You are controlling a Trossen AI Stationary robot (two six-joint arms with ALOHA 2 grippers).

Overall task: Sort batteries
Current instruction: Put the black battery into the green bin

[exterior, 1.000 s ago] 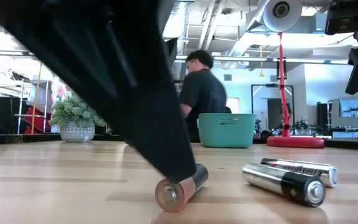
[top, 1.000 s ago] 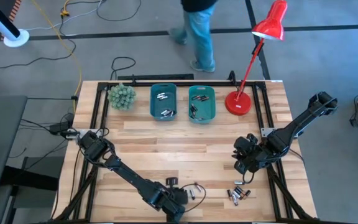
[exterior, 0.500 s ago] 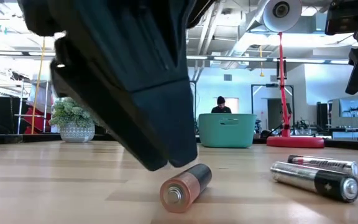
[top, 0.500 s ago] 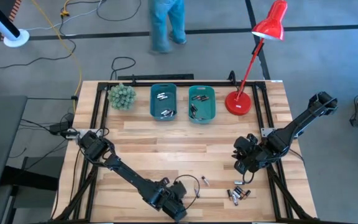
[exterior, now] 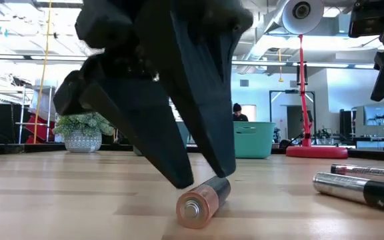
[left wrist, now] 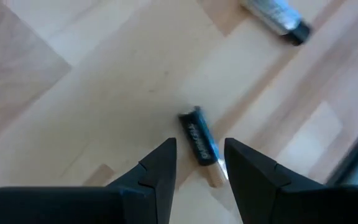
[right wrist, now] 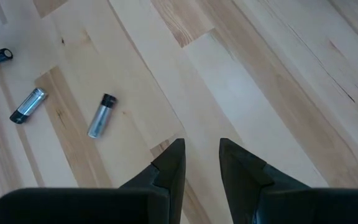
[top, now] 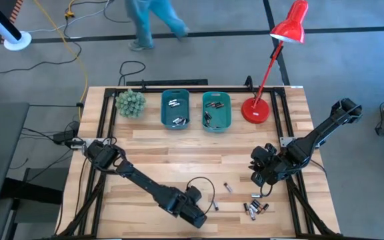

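Wooden table with loose batteries, teal bins, red lamp, plant.

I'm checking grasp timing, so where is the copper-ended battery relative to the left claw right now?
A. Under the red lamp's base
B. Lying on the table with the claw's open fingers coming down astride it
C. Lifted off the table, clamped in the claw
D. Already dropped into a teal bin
B: the battery lies flat on the wood, and the left claw has its fingertips spread at either side of it, not clamped.
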